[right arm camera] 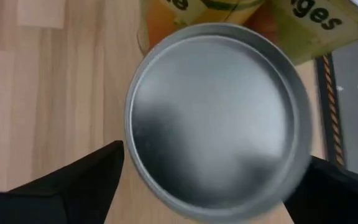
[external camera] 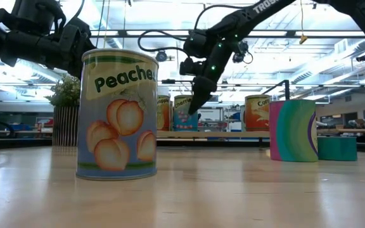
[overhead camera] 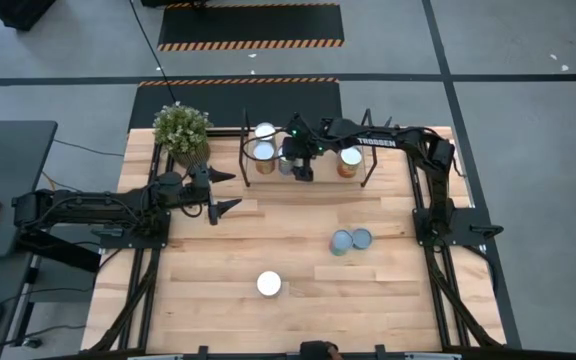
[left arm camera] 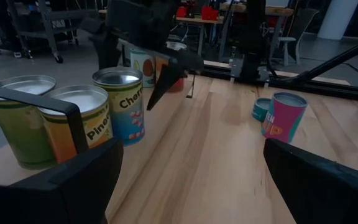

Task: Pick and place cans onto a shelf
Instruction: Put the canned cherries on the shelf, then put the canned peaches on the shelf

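Note:
The shelf (overhead camera: 313, 172) stands at the table's far side and carries several cans. My right gripper (overhead camera: 303, 168) hangs over it, open, pointing down. Its fingers stand on either side of the top of a silver-topped "Cherries" can (right arm camera: 213, 121), (left arm camera: 126, 106), which stands upright on the shelf board beside an orange can (left arm camera: 79, 121) and a green can (left arm camera: 23, 118). I see no touch. Another can (overhead camera: 349, 160) stands farther right on the shelf. My left gripper (overhead camera: 226, 196) is open and empty, left of the shelf. A "Peaches" can (external camera: 118, 114) stands upright near the front.
A pink-and-green can (external camera: 293, 130) and a teal can (external camera: 336, 149) sit on the table's right half (overhead camera: 351, 240). A potted plant (overhead camera: 181, 130) stands at the far left corner, next to the shelf's black end frame (left arm camera: 73, 121).

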Available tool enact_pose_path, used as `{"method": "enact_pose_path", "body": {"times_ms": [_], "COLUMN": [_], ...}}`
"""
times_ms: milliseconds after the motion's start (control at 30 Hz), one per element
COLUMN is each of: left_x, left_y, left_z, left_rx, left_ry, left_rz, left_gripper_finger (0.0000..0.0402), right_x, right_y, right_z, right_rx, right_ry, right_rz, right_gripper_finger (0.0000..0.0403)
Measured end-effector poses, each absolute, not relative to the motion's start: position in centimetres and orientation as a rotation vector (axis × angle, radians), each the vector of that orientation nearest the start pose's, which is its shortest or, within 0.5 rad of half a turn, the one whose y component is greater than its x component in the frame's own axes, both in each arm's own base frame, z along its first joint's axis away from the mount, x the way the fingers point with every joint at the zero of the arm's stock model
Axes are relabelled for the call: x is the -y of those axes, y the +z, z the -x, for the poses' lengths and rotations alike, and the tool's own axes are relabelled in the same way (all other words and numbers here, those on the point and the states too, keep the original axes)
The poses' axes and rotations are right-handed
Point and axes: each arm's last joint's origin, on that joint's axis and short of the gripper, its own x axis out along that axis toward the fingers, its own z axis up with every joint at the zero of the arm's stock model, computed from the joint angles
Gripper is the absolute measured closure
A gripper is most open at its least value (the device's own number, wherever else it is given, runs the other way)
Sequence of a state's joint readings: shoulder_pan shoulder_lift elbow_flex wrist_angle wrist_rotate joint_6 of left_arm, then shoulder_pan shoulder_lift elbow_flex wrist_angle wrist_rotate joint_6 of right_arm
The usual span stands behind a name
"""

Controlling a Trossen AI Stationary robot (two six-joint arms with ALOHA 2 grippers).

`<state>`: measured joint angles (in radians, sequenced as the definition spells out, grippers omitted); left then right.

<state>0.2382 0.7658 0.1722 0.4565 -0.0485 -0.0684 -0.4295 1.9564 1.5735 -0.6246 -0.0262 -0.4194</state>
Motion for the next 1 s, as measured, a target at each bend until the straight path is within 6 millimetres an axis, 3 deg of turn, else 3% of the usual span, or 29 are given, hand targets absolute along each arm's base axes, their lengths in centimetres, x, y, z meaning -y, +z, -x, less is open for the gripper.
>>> {"method": "enact_pose_path", "body": {"times_ms": [233,467,600,833,1000], "left_x": [-4.0,-4.0,-4.0,-4.0,-3.9], "left_y": [18.5,18.5,18.5,18.5,18.0], "left_z": [-15.7,-15.7,-15.7,-15.7,-15.6], "left_rx": [-0.133,-0.132,-0.132,-0.142,-0.192], "left_ry": [0.290,0.290,0.291,0.291,0.291], "left_rz": [0.081,0.082,0.084,0.081,0.080], "left_gripper_finger": [0.0006,0.0006,0.0006,0.0006,0.0006], "right_x": [17.2,17.6,16.6,12.8,7.0], "right_y": [23.9,24.4,24.0,25.6,25.8], "right_z": [-37.8,-38.5,-38.0,-36.7,-38.3], "right_rx": [-1.171,-1.094,-1.183,-1.291,-1.175], "right_ry": [-0.231,-0.279,-0.254,-0.292,-0.021], "right_rz": [0.238,0.291,0.285,0.209,0.013], "right_gripper_finger": [0.0009,0.0009,0.0009,0.0009,0.0009]}}
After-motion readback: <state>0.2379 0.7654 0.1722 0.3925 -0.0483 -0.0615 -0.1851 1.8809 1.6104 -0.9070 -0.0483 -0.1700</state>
